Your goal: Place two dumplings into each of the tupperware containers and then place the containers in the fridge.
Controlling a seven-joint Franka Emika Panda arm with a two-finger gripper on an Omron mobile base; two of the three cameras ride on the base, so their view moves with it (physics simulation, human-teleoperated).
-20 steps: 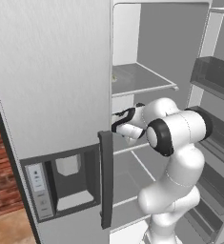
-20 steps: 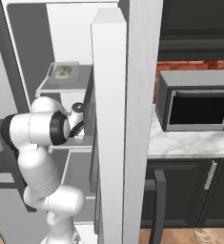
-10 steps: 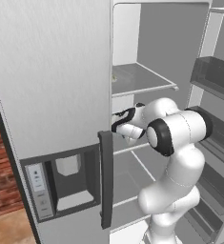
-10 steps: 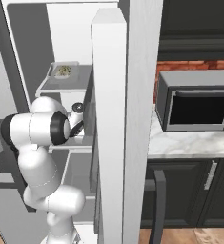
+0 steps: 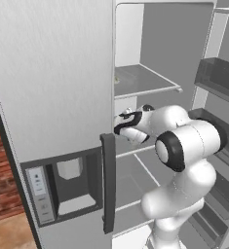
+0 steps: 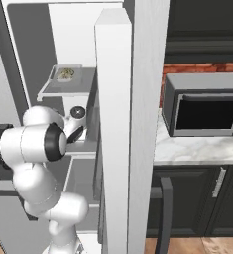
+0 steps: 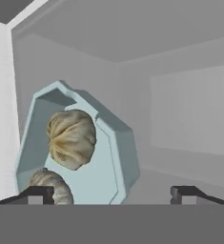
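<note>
Reaching in to grasp: gripper (image 7: 112,191) jaws spread wide, open a second ago too. Tupperware container (image 7: 77,147) with two dumplings (image 7: 71,138) sits free on fridge (image 5: 52,87) middle shelf. Other container (image 6: 66,75) on shelf above.

One fridge (image 5: 52,97). Two containers: one (image 6: 68,74) up on a shelf, one (image 7: 108,157) close by. The near container holds two dumplings (image 7: 71,138). The far one maybe holds two.

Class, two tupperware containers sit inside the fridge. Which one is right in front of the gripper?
The pale teal container in the hand view, holding two dumplings, just beyond the open gripper. The other container rests on the shelf above.
</note>
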